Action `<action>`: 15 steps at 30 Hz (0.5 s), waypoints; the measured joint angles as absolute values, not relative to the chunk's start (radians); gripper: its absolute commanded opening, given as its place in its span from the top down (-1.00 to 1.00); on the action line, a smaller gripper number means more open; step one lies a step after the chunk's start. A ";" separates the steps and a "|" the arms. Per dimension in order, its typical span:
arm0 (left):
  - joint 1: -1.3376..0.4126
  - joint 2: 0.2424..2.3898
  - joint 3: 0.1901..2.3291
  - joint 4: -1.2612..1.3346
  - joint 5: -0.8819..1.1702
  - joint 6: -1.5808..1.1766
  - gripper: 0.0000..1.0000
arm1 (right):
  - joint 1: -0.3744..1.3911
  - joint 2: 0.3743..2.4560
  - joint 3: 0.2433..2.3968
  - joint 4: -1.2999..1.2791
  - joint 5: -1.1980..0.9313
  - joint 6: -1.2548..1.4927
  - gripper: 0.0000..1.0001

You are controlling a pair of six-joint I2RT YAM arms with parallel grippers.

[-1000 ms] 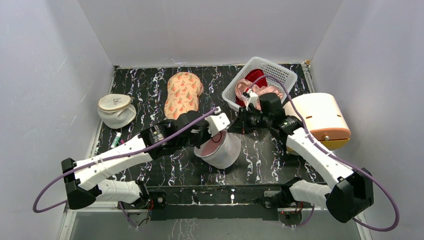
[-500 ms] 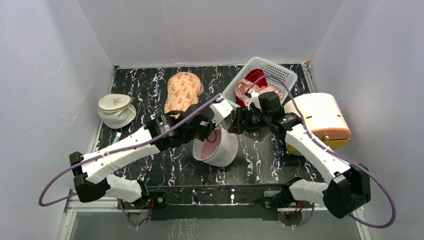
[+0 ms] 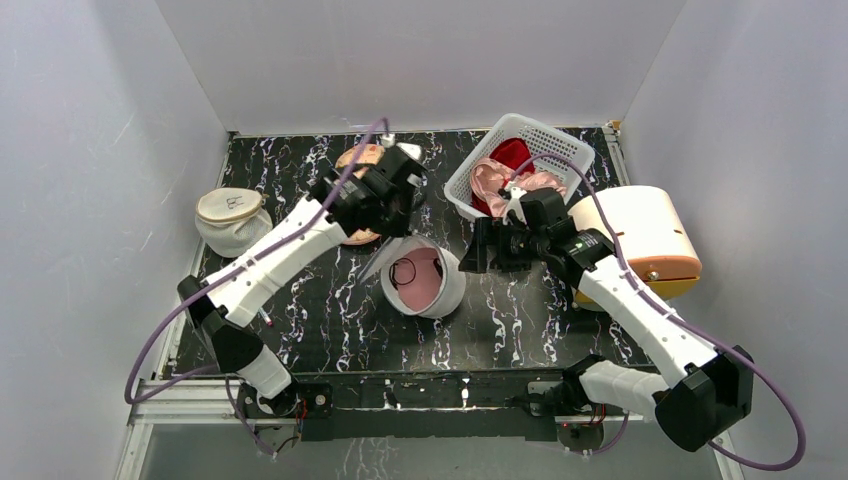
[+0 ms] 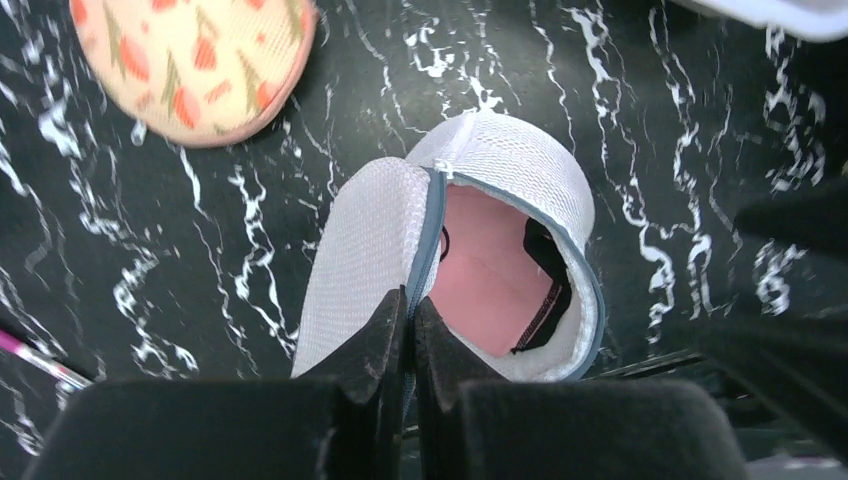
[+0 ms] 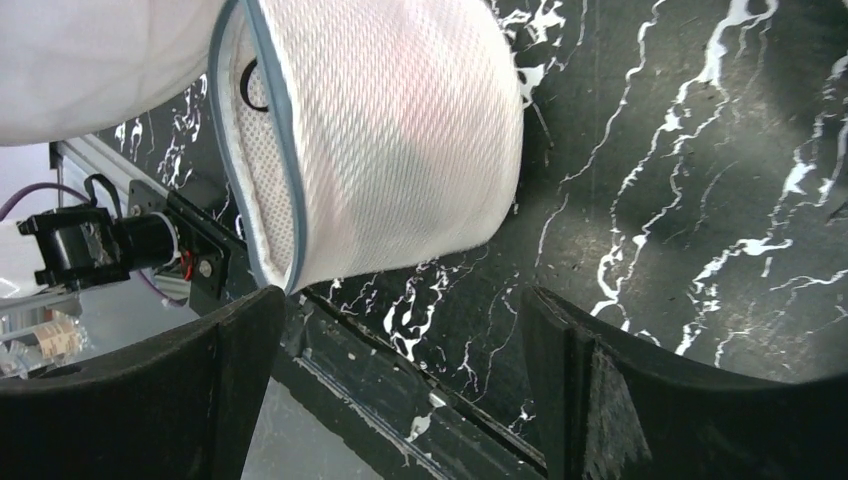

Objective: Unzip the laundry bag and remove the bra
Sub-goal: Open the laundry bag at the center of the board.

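Left wrist: left gripper (image 4: 410,310) pinches laundry bag (image 4: 510,165) holding pink bra (image 4: 485,285); right gripper (image 5: 400,300) apart.

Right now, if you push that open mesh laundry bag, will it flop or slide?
Likely soft: on the laundry bag, the unzipped flap folds back where the shut left gripper pinches it. Its domed body holds its shape unsupported, so probably light and springy. A push from the open right gripper would likely slide it, not roll it.
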State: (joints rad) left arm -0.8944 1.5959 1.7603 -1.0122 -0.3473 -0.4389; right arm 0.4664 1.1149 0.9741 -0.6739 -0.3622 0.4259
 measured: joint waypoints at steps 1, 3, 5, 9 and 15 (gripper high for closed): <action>-0.856 1.592 1.757 -1.020 -0.319 -0.477 1.00 | 0.474 1.114 0.973 -0.673 -0.362 0.430 -0.72; -0.788 1.567 1.724 -1.007 -0.246 -0.543 1.00 | 0.501 1.114 0.964 -0.667 -0.360 0.449 -0.73; -0.736 1.520 1.662 -0.971 -0.166 -0.606 1.00 | 0.540 1.114 0.947 -0.655 -0.350 0.474 -0.76; -0.660 1.439 1.562 -0.937 -0.033 -0.712 1.00 | 0.636 1.130 0.940 -0.640 -0.310 0.512 -0.78; -0.601 1.355 1.469 -0.851 0.103 -0.842 1.00 | 0.752 1.228 0.941 -0.625 -0.160 0.562 -0.61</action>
